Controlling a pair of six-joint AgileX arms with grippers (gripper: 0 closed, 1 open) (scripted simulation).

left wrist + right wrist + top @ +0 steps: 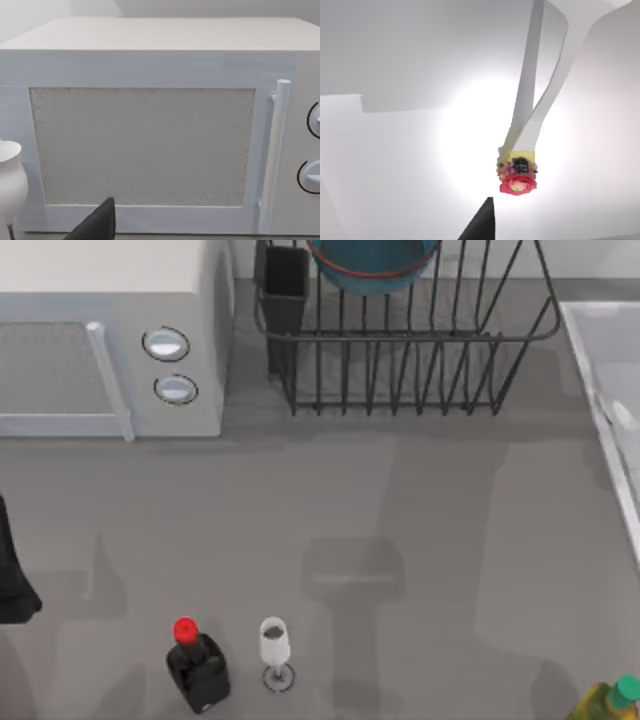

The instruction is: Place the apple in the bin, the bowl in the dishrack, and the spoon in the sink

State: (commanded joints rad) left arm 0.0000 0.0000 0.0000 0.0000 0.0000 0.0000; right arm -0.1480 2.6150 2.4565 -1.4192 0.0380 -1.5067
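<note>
The white microwave (110, 335) takes up the table's back left corner, with 2 round dials on its front beside the door handle. The left wrist view faces its door squarely.

Just to its right along the back edge stands the black wire dishrack (400, 370), with its black utensil cup (285, 285) at the corner nearest the microwave. The pale sink (585, 350) runs along the table's right edge, close beside the rack.

The blue bowl (372, 265) with its reddish rim sits inside the dishrack, among the upright bars at the back.

The left arm (12, 580) is parked at the table's left edge, well apart from the bowl and the rack. A dark tip of the left gripper (97, 225) shows in its wrist view, low before the microwave door. I cannot tell whether it is wide or narrow.

Near the front edge stand 1 black bottle (198, 665) with a red cap and 1 wine glass (274, 650), just beside each other. A yellow-green bottle (605, 702) stands at the front right corner.

In the right wrist view, what appears to be the spoon (530, 130), long and pale with a pink-red flower at one end, lies on a pale white surface. A dark tip of the right gripper (481, 224) is near that flowered end, apart from it. Its opening cannot be told either.
</note>
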